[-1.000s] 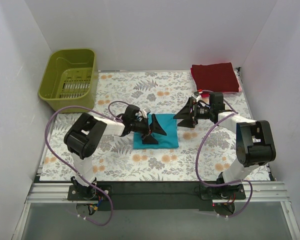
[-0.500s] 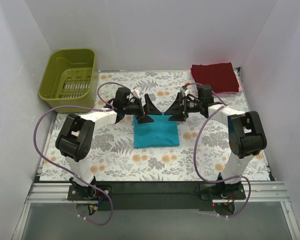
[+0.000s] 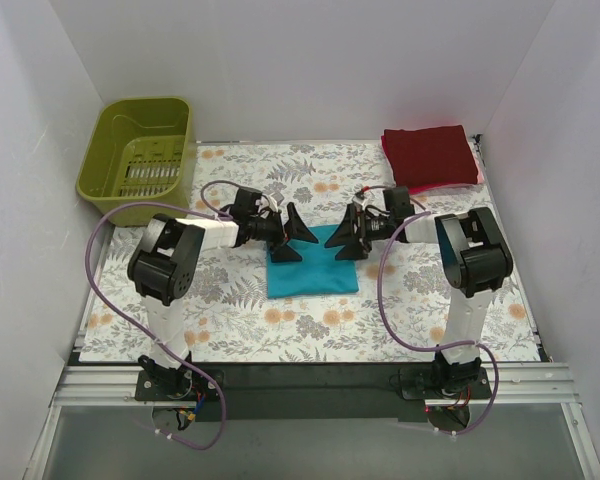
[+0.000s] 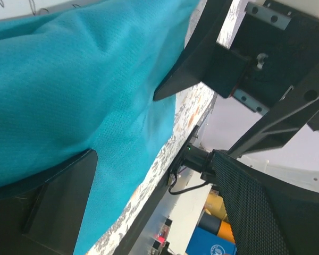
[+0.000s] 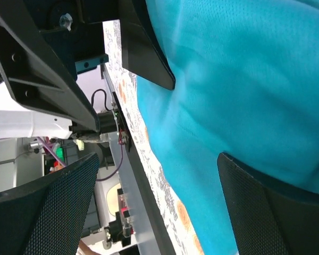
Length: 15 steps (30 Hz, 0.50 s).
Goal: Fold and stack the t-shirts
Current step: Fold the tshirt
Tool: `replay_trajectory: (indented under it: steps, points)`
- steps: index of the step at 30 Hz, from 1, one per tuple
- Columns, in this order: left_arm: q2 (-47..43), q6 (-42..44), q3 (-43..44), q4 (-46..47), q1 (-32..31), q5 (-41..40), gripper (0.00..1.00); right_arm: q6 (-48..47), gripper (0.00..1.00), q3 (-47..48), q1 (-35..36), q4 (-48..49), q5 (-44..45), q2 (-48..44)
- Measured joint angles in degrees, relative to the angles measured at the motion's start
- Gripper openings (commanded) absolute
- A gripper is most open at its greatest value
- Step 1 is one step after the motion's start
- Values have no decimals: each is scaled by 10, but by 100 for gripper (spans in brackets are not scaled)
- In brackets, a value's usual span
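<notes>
Left gripper [image 3: 292, 238] and right gripper [image 3: 342, 235] gaped wide over the teal t-shirt [image 3: 313, 272], where a shallow pinch could have undone the fold.

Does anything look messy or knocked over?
Nothing stands out. The teal shirt lies folded flat mid-table, the red stack sits neatly in the far right corner, and the green basket stands upright.

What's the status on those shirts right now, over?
Both open: left hand, right hand, at far edge of teal shirt. Shirt folded, not yet stacked. Red pile in far right corner. Nothing in the way.
</notes>
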Motion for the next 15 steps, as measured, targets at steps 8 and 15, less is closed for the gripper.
replay_trajectory:
  steps: [8, 15]
  points:
    - [-33, 45, 68, -59, 17, 18, 92, -9, 98, 92, -8, -29, -12, -32]
    - [-29, 62, 82, -56, 49, 8, 92, 2, 98, 153, -8, -10, -23, 1]
